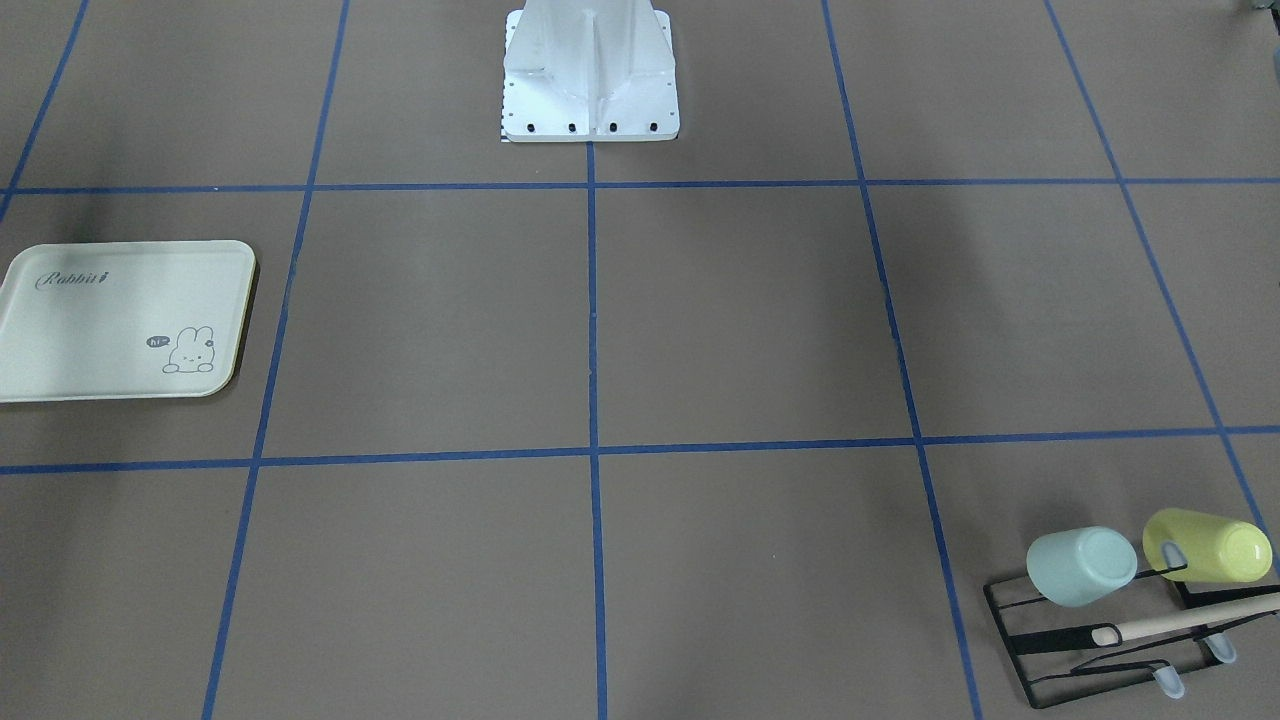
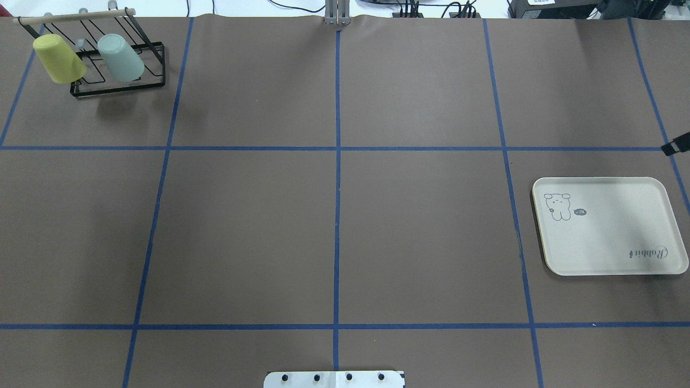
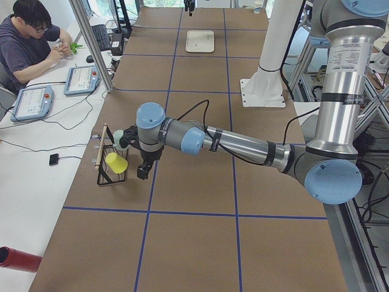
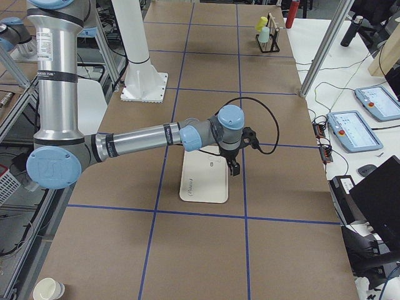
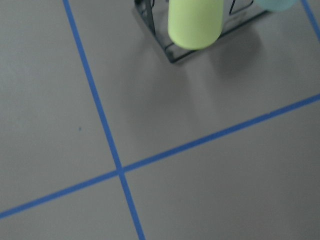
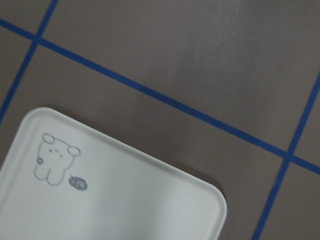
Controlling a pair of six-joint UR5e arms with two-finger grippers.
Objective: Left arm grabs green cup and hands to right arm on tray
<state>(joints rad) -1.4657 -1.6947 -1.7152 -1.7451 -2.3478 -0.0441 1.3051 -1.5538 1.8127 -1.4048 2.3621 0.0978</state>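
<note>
The green cup [image 1: 1080,565] hangs mouth-down on a black wire rack [image 1: 1100,655], next to a yellow-green cup [image 1: 1205,545]; it also shows in the overhead view [image 2: 121,56]. The tray [image 2: 609,226] lies flat and bare on the table's opposite side, and shows in the right wrist view [image 6: 100,200]. My left gripper [image 3: 143,172] hangs just beside the rack, near the yellow-green cup [image 3: 115,162]; it is open. My right gripper [image 4: 233,169] hovers over the tray's [image 4: 204,178] edge; it is open.
A wooden bar [image 2: 75,17] tops the rack. The robot's white base [image 1: 590,75] stands at the table's middle edge. Blue tape lines grid the brown table. An operator [image 3: 30,42] sits at a side desk with tablets.
</note>
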